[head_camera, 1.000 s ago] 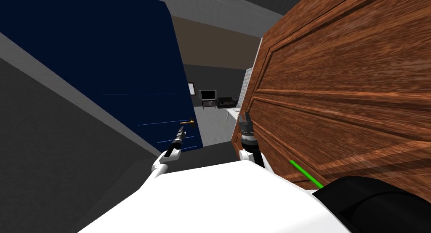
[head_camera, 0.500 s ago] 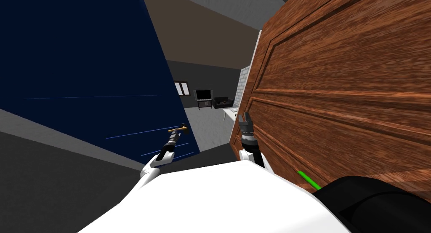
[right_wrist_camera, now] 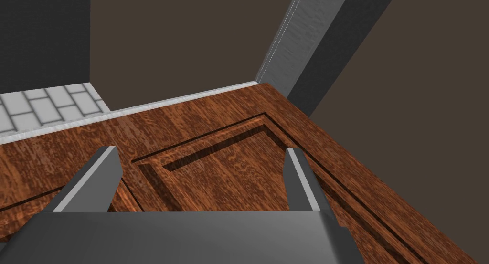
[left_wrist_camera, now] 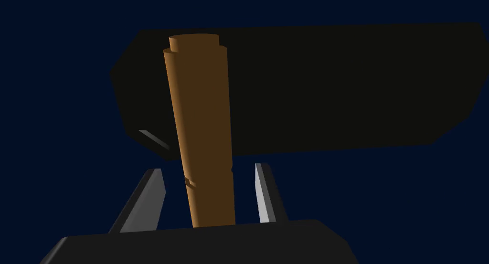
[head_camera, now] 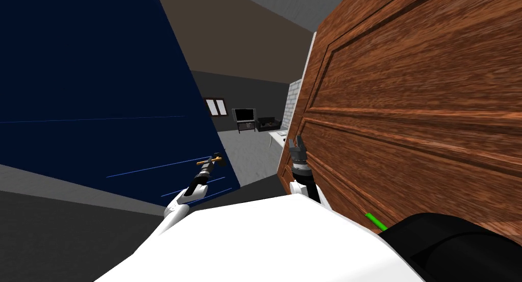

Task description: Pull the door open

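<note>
The dark blue door (head_camera: 102, 90) stands swung open on my left. Its brass lever handle (head_camera: 216, 159) is at the door's free edge, and my left gripper (head_camera: 210, 164) is open around it. In the left wrist view the brown handle (left_wrist_camera: 200, 132) runs up between the two fingers (left_wrist_camera: 153, 194) from a dark backplate (left_wrist_camera: 334, 84) on the blue door (left_wrist_camera: 57, 132). My right gripper (head_camera: 296, 141) is open and holds nothing. It hangs close beside a brown wooden panelled surface (head_camera: 408, 116), which also lies under its fingers (right_wrist_camera: 107, 175) in the right wrist view.
Through the gap, a grey floor (head_camera: 255, 156) leads into a room with a TV on a stand (head_camera: 244, 116), a dark sofa (head_camera: 267, 123), a white table (head_camera: 278, 136) and a window (head_camera: 216, 106). The brown wooden surface crowds my right side. A green line (head_camera: 376, 222) lies at its foot.
The blue door has swung further open toward me. Its handle and my left gripper have moved left and down, so the gap is wider. The right arm has not moved.
</note>
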